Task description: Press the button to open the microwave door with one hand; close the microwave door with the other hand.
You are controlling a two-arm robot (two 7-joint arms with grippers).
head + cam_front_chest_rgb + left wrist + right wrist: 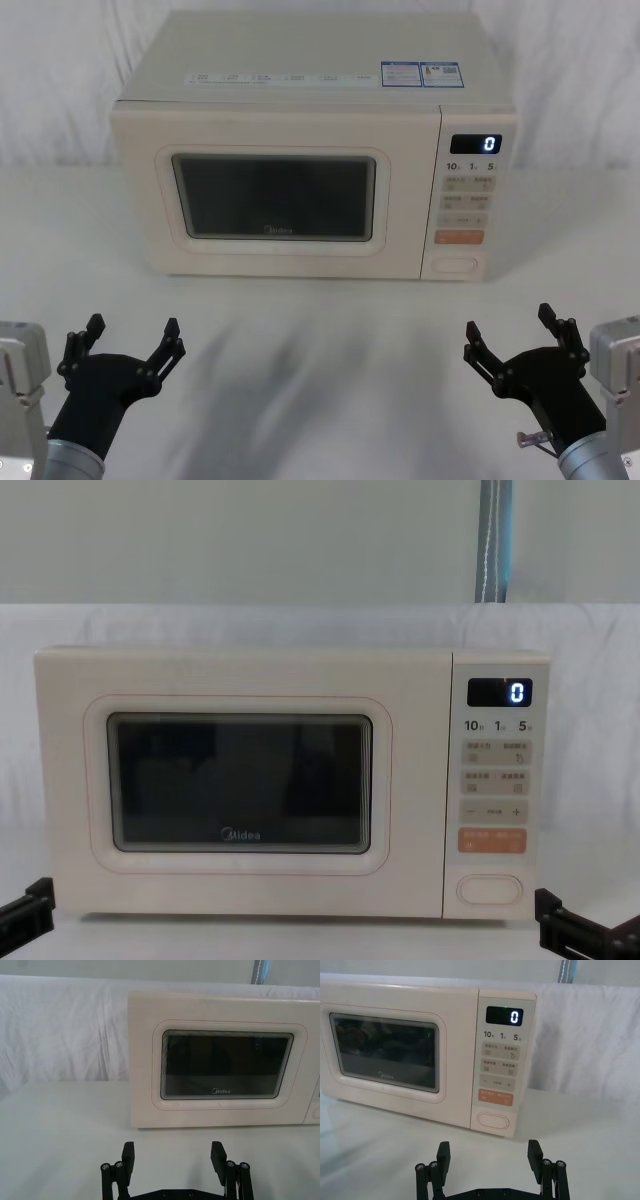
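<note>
Head view: left pincer (130, 338) and right pincer (512, 331) rest low over the white tabletop (320, 380), both spread open and empty. Beyond them, the microwave door (275, 195) sits shut, cream with dark window.

Right wrist view: oval button (493, 1120), long axis horizontal, faces the pincer, well apart.

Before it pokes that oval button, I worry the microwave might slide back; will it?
Probably not: the microwave looks bulky and sits flat on the table. The button is low on the panel, so tipping seems unlikely. A light press should do.
</note>
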